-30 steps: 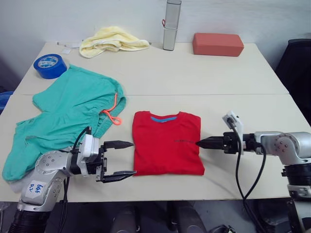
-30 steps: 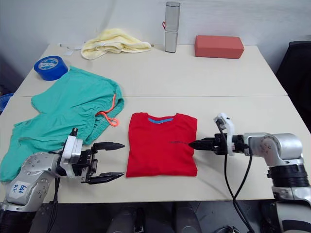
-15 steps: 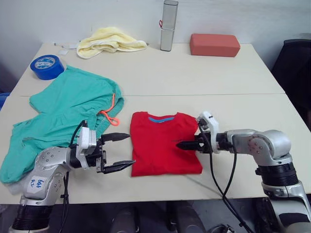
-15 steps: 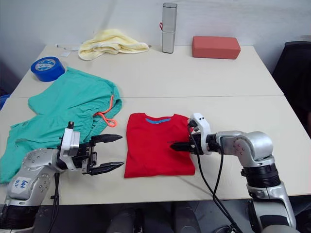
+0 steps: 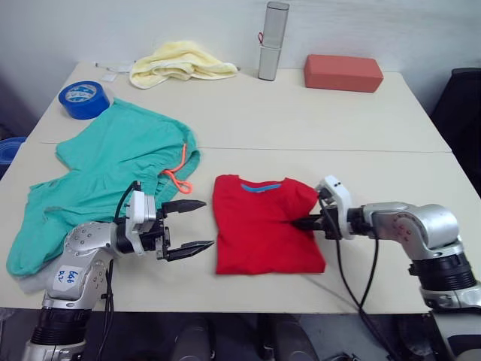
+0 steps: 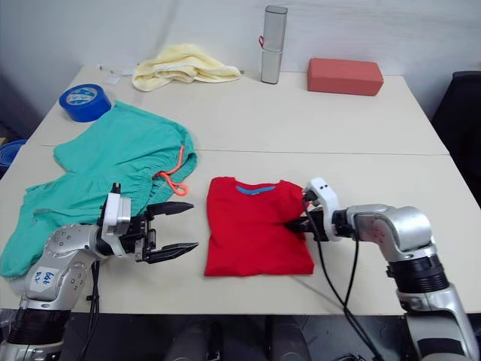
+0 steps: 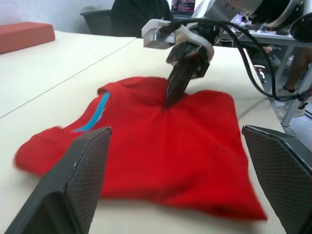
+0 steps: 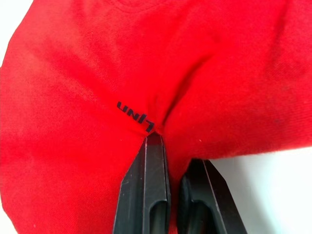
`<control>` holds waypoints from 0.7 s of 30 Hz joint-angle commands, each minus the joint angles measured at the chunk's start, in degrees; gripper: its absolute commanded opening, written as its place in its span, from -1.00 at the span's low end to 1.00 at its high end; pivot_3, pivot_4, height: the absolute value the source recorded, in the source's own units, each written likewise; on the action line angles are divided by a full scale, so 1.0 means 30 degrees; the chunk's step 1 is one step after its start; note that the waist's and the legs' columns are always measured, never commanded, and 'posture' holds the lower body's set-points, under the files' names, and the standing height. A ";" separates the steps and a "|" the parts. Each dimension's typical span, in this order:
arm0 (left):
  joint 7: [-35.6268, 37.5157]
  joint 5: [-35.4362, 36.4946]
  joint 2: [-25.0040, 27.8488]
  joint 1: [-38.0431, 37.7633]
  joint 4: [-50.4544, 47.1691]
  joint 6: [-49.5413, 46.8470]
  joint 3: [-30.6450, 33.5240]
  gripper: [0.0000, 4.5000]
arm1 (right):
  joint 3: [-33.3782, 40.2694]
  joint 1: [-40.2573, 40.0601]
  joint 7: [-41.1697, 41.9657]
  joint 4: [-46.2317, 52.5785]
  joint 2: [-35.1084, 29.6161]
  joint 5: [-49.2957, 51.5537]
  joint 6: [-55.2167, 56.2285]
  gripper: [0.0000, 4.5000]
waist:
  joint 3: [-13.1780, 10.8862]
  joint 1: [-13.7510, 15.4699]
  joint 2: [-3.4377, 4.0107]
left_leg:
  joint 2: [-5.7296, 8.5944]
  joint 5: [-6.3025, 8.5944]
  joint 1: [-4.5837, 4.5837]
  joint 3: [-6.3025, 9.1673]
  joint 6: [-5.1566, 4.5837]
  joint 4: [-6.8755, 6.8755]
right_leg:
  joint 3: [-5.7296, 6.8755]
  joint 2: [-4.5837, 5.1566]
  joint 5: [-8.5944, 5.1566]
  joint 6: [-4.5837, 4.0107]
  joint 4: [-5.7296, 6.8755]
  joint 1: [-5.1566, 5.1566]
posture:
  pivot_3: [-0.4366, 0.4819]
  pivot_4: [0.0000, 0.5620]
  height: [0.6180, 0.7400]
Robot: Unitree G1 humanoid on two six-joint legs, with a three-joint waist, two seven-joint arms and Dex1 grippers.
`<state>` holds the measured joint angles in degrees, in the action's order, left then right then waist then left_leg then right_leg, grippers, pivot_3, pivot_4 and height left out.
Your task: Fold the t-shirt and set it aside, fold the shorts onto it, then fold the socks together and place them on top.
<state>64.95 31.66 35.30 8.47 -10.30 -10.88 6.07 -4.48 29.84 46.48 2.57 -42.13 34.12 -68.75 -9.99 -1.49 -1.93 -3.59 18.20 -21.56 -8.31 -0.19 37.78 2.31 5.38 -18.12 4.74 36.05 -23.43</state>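
Right gripper (image 6: 302, 223) pinched tight on a bunched pleat of the folded t-shirt (image 6: 255, 235) at mid-table (image 6: 361, 135), probably to drag it aside, left gripper (image 6: 174, 228) splayed wide just beside its other edge, shorts (image 6: 113, 169) further left.

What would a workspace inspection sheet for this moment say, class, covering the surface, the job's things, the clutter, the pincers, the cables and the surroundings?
Surface: pale table with a seam across it.
Job's things: folded red t-shirt near the front edge; teal shorts spread unfolded on the robot's left; socks: nothing seen.
Clutter: blue tape roll, yellow towel, clear container and red-brown block along the far side.
Pincers: left pincer open beside the shirt's edge; right pincer shut on the shirt's cloth, bunching it.
Cables: black cable hanging from the right wrist.
Surroundings: white wall behind, dark chair on the right.
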 commanded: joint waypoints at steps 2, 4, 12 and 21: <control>-0.0137 0.0035 -0.0022 0.0400 -0.0054 0.0386 0.0272 1.00 | 0.0294 -0.0262 0.1529 -0.1570 -0.2283 -0.0784 0.1095 -0.99 | -0.0011 0.0042 0.0018 | 0.0024 0.0007 -0.0029 -0.0004 -0.0012 0.0002 | 0.0027 0.0031 0.0006 0.0011 -0.0031 -0.0003 | -0.05 -0.47 1.00; -0.0183 0.0048 -0.0051 0.0420 -0.0058 0.0386 0.0276 1.00 | 0.0401 -0.0274 0.2063 -0.2529 -0.3159 -0.1183 0.1814 -0.99 | -0.0013 0.0025 0.0022 | 0.0035 0.0025 -0.0043 -0.0027 -0.0039 0.0007 | 0.0104 0.0071 0.0011 0.0020 -0.0056 -0.0004 | -0.05 -0.47 1.00; -0.0322 0.0168 -0.0105 0.0326 -0.0296 0.0303 0.0312 1.00 | 0.1218 -0.0310 0.3199 -0.6943 -0.5836 -0.2759 0.4476 -0.99 | -0.0035 0.0024 0.0057 | 0.0022 0.0033 -0.0054 -0.0060 -0.0044 0.0052 | 0.0219 0.0081 0.0023 0.0045 -0.0061 -0.0009 | -0.05 -0.47 1.00; -0.0228 0.0182 0.0026 0.0421 -0.0283 0.0245 0.0306 1.00 | 0.0443 0.1116 0.4685 -1.4736 -0.7729 -0.6659 1.0609 -0.99 | -0.0124 -0.0040 0.0209 | 0.0041 0.0029 -0.0055 -0.0130 -0.0060 0.0094 | 0.0240 0.0068 0.0072 0.0130 -0.0059 -0.0017 | -0.05 -0.47 1.00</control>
<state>63.96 31.55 35.00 9.41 -10.23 -10.72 6.27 -2.57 32.49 60.18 -38.50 -63.95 17.33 -40.64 -10.37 -1.61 -1.30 -3.48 18.29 -21.71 -8.74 -0.37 38.06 3.03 5.56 -17.91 5.14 35.89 -23.50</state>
